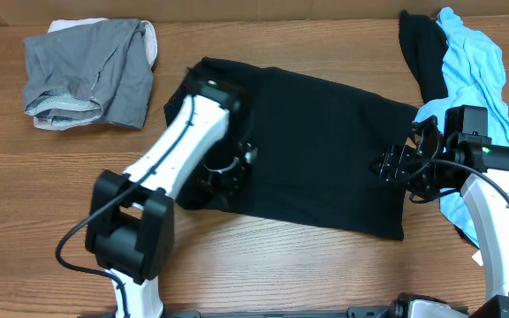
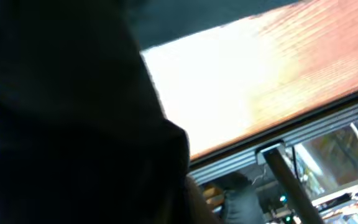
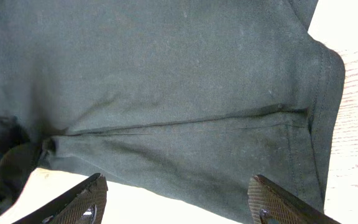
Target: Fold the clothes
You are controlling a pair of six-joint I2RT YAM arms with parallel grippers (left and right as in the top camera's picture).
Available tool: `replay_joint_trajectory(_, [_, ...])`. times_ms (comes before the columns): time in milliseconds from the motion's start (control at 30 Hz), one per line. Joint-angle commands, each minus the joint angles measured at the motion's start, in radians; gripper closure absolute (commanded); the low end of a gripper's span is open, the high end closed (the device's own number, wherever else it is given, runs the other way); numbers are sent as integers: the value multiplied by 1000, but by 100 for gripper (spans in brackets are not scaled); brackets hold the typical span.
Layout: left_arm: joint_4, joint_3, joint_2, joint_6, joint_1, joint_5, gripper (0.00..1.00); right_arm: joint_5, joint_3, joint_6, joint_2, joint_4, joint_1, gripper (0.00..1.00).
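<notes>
Black short-sleeved cloth T-shirt point(image 1: 325, 150) lies spread flat mid wooden worktop point(image 1: 281, 265), fold prob. at grasp stage: left claw point(image 1: 226, 170) at L edge, jaws hidden by cloth so can't tell, right claw point(image 1: 387, 163) open, empty at R edge; next it must pinch cloth.

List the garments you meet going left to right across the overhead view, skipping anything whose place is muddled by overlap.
grey garment → black T-shirt → light-blue garment
</notes>
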Motion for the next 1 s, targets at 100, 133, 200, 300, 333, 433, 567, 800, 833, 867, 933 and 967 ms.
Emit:
replay_joint_trajectory(100, [-45,-110,-4,-16,-66,-16,45,-2,-2,-7,3,3,4,21])
replay_joint_trajectory(133, [-55,-128,-4,-9,-68,-14,45,-2,-2,-7,3,4,4,21])
replay_joint_trajectory(200, [-79,-154,-4,32,-69,-11,47,-2,-2,-7,3,4,4,20])
replay_joint_trajectory(300, [-79,-163,-4,35,-69,-8,49,-2,-2,-6,3,8,4,20])
replay_joint_trajectory(333, [-68,-162,-5,35,-68,-14,49,-2,-2,-6,3,9,4,20])
replay_joint_trajectory(433, [-6,-147,-5,19,-59,-35,50,-2,-2,-6,3,11,4,20])
replay_joint_trajectory(567, [96,-108,-5,-69,-31,-106,48,-2,-2,-6,3,11,4,20])
replay_joint_trajectory(800, [219,-97,-5,-132,44,-208,43,-2,-2,-6,3,15,4,20])
replay_joint_trajectory(833, [235,-97,-5,-127,56,-207,41,-2,-2,-6,3,15,4,19])
replay_joint_trajectory(867, [245,-97,-5,-119,66,-206,38,-2,-2,-6,3,15,4,19])
replay_joint_trajectory(933, [272,-98,-4,-57,93,-174,35,-2,-2,-6,3,14,4,19])
replay_joint_trajectory(967, [276,-99,-4,-29,99,-147,34,-2,-2,-6,3,14,4,19])
